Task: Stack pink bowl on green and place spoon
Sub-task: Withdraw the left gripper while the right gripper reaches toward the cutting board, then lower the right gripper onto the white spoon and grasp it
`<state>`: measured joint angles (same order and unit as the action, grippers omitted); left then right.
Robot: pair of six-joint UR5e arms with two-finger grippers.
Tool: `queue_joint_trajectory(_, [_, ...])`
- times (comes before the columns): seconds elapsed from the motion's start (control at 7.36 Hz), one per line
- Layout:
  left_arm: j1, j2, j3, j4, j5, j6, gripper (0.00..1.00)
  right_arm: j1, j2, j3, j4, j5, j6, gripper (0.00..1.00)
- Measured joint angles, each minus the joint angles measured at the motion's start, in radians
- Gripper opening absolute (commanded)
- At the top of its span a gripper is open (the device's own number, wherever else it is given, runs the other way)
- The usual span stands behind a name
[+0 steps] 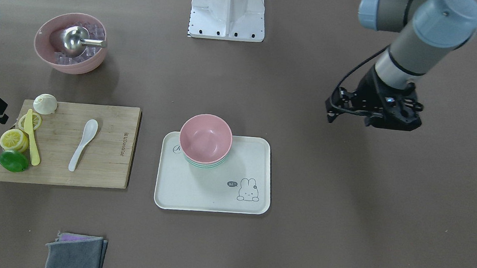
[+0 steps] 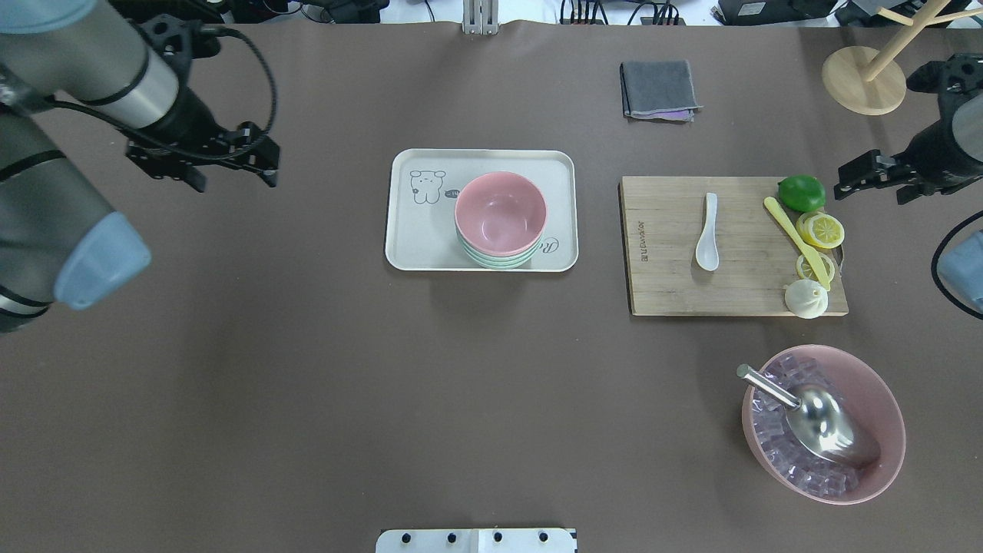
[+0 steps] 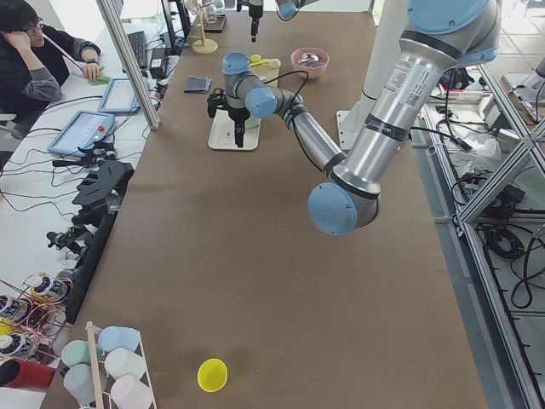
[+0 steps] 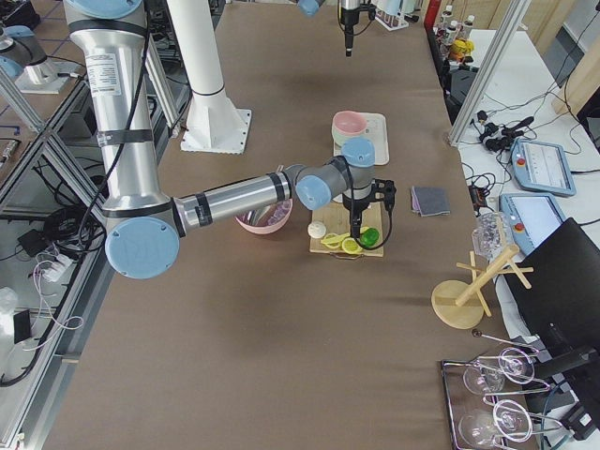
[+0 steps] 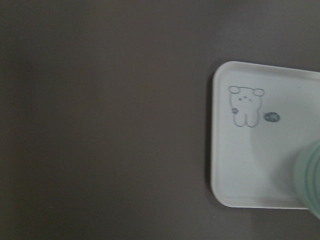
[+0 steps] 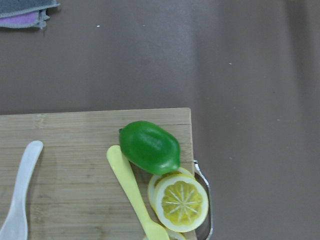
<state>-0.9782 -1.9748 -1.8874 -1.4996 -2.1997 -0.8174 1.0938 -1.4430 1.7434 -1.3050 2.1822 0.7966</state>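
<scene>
A pink bowl [image 2: 500, 213] sits nested on top of a green bowl [image 2: 495, 262] on the white tray [image 2: 418, 238] at the table's middle; the stack also shows in the front view [image 1: 205, 137]. A white spoon [image 2: 707, 234] lies on the wooden cutting board [image 2: 668, 269], and shows in the right wrist view [image 6: 20, 200]. My left gripper [image 2: 233, 183] hangs open and empty above the bare table, left of the tray. My right gripper [image 2: 872, 195] is open and empty, just beyond the board's lime corner. The left wrist view shows the tray [image 5: 240, 165] and the green bowl's rim [image 5: 310, 180].
A lime [image 2: 801, 192], lemon slices [image 2: 822, 230], a yellow knife [image 2: 795, 240] and a white garlic-like ball [image 2: 805, 298] lie on the board's right end. A large pink bowl [image 2: 883, 399] holds ice cubes and a metal scoop [image 2: 822, 422]. A grey cloth [image 2: 659, 90] lies at the far edge.
</scene>
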Motion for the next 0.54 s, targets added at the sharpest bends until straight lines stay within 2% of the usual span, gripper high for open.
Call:
queue_joint_trajectory(0.27, [-0.163,0.165,0.010,0.003,-0.013,0.355,0.98,-0.111,0.052,0.002,-0.006,-0.092,0.194,0.98])
queue_joint_trajectory(0.54, [-0.325,0.263,0.103,-0.003,-0.045,0.691,0.98,-0.196,0.090,-0.010,-0.010,-0.160,0.328,0.98])
